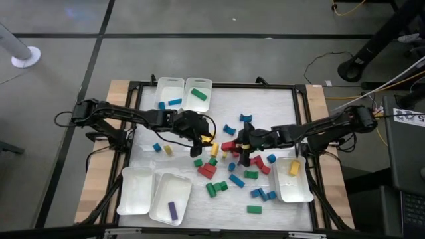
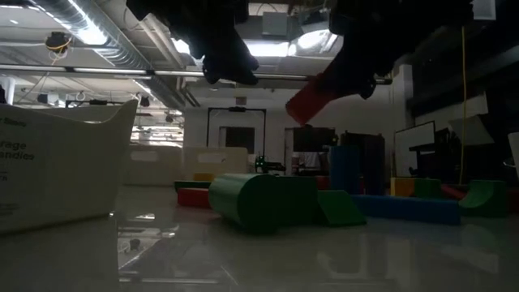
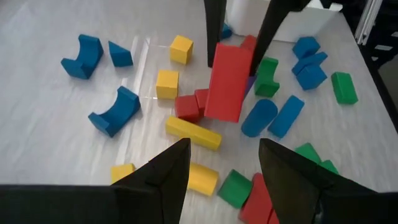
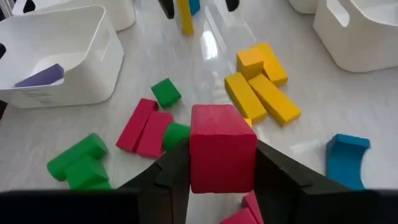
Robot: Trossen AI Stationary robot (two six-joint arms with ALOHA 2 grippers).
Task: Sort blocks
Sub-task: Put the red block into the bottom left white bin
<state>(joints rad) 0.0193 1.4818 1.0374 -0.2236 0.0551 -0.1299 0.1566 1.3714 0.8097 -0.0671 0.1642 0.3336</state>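
Many small blocks lie scattered on the white table top (image 1: 279, 106): red, yellow, blue and green, as cubes, bars and arches. My right gripper (image 1: 244, 143), reaching in from the table's right, is shut on a red bar (image 3: 227, 84) above the pile's middle. The low view shows this red bar (image 2: 312, 97) tilted and well above the table. My left gripper (image 3: 224, 146) hovers open just left of it, over a yellow bar (image 3: 193, 134), with nothing between its fingers. In the high view the left gripper (image 1: 199, 138) is at the table's middle. My right gripper pinches the red bar between its two fingers (image 4: 177, 168), one on each of two opposite side faces (image 4: 199, 155), at the bar's upper end (image 3: 231, 53). The fingers slant down from the table's right side. The bar hangs below them, tilted and clear of the blocks underneath.
White trays stand at the corners: two at the far left (image 1: 169, 89) (image 1: 198, 85) with blue and green blocks, two at the near left (image 1: 136, 192) (image 1: 166, 206), one holding a purple block, and one at the near right (image 1: 292, 192) with a yellow block.
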